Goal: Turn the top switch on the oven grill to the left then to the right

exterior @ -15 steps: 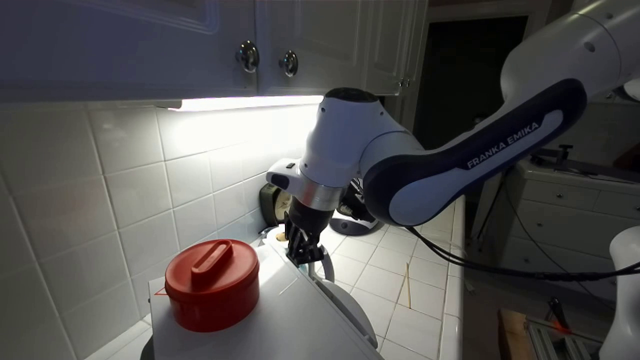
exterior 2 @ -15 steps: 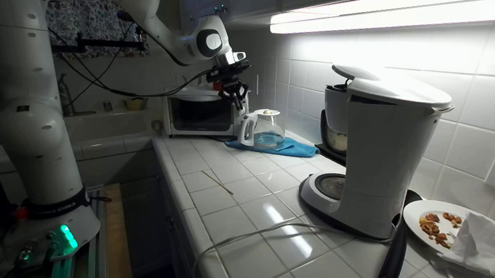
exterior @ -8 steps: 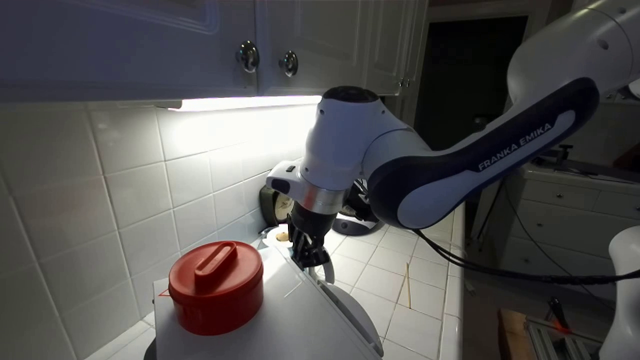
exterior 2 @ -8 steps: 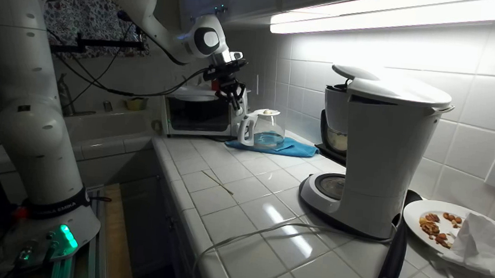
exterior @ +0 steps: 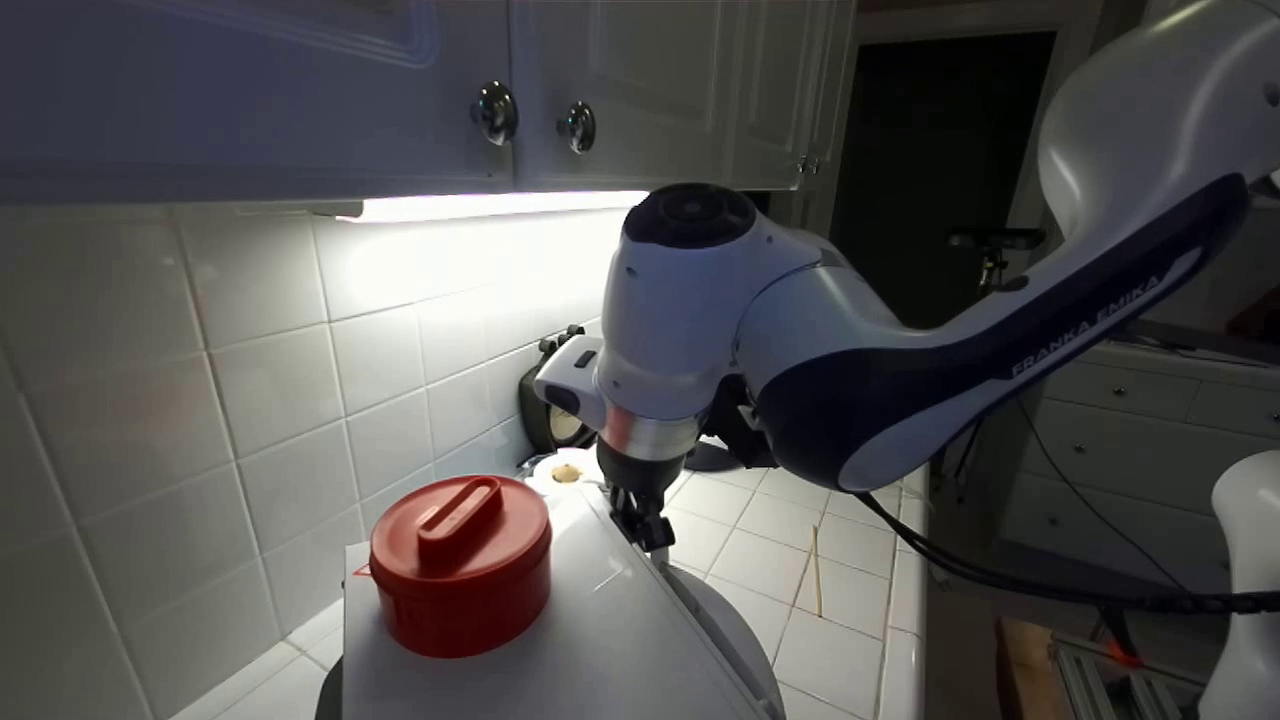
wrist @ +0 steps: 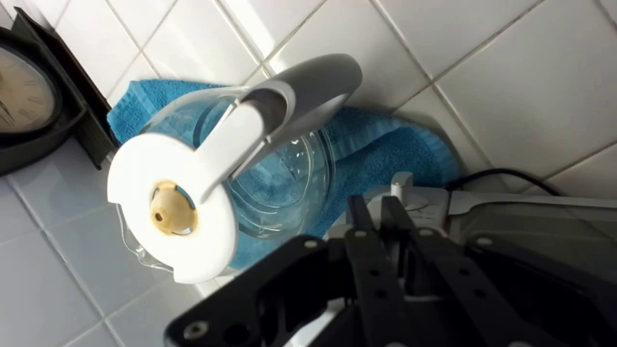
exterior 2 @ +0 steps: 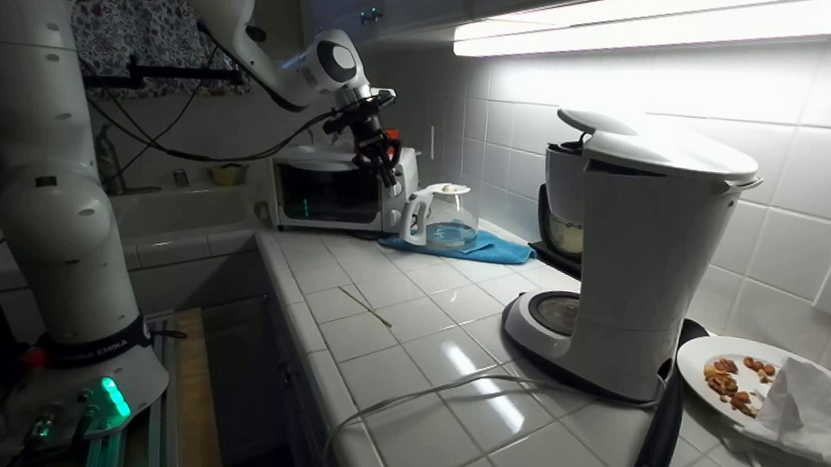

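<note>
The white oven grill [exterior: 640, 650] stands on the counter with a red lidded pot [exterior: 460, 570] on top. Its dark front window [exterior 2: 328, 199] and a knob panel at the window's side show in an exterior view. In the wrist view a white knob [wrist: 401, 185] stands at the panel's far end. My gripper [wrist: 373, 202] is over that panel, its two fingers a narrow gap apart, with white panel surface showing between them. It is also seen at the panel's upper part in both exterior views [exterior: 652, 535] [exterior 2: 387, 175]. The top switch is hidden by my fingers; contact cannot be told.
A glass carafe with white handle [wrist: 313, 89] stands on a blue towel [wrist: 400, 156] beside the oven. A black clock [wrist: 24, 91] is by the wall. A coffee maker [exterior 2: 644, 284] and plate [exterior 2: 698, 356] are farther off. A curved pale piece [exterior: 735, 625] projects along the oven's front.
The oven and the red pot have shifted, to the right in an exterior view, and more of the oven's knob side shows. My gripper has moved the same way.
</note>
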